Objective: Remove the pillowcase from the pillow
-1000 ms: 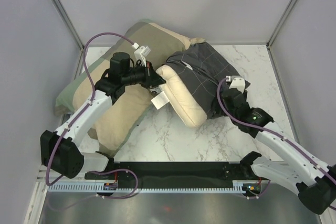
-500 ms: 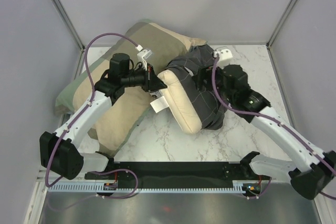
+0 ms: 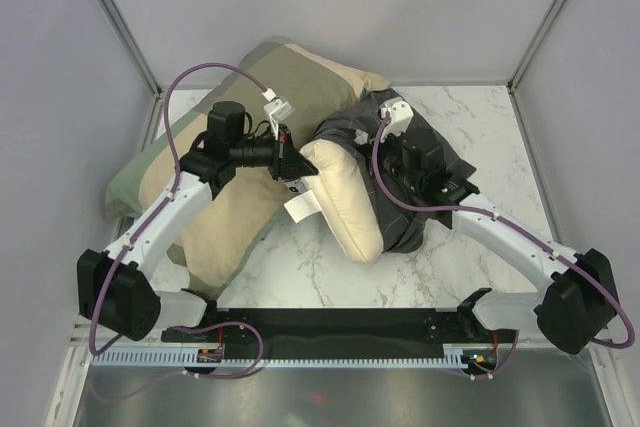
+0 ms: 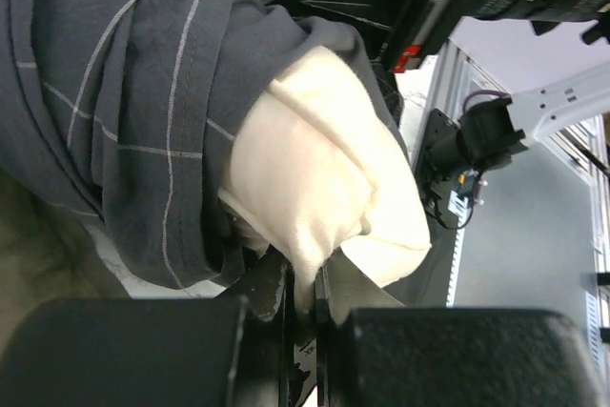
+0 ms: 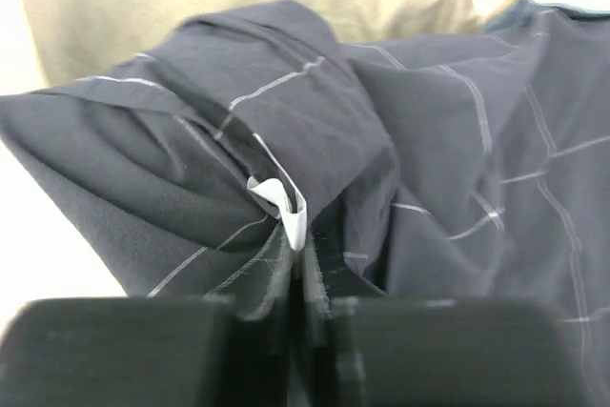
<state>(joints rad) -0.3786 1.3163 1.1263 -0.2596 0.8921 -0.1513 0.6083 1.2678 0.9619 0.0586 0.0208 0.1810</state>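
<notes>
The cream pillow lies in the middle of the table with its left end bare. The dark grid-checked pillowcase is bunched over its right half. My left gripper is shut on the pillow's bare cream corner; its jaws pinch a fold of it, and the pillowcase is gathered just beyond. My right gripper sits on the pillowcase's bunched edge. In the right wrist view this gripper is shut on a fold of the pillowcase, right below its small white tag.
A larger olive-and-tan pillow lies under and behind my left arm, reaching the back left corner. The marble table is bounded by grey walls at the back and sides. A black rail runs along its near edge.
My right arm swung from the pillowcase's right side up and left onto its bunched edge, and its jaws closed on the fabric. The left gripper kept its hold on the pillow.
</notes>
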